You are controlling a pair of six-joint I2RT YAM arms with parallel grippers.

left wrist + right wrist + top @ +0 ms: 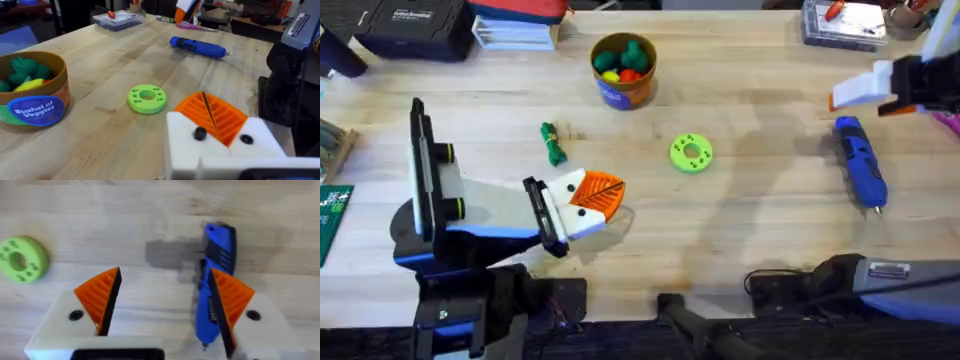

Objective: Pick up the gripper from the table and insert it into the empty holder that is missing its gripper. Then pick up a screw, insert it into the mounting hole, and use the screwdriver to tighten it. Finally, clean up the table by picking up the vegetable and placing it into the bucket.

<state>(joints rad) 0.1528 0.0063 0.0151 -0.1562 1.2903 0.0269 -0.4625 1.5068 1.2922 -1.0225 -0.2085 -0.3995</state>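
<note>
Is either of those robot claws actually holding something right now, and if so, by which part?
Nothing is held. The left tool is shut and empty. The right tool is open above the screwdriver, which lies on the table.

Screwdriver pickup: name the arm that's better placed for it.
Right. The right gripper hangs open directly over the screwdriver, at the table's right side. The left gripper is shut, far across the table near the green disc.
</note>
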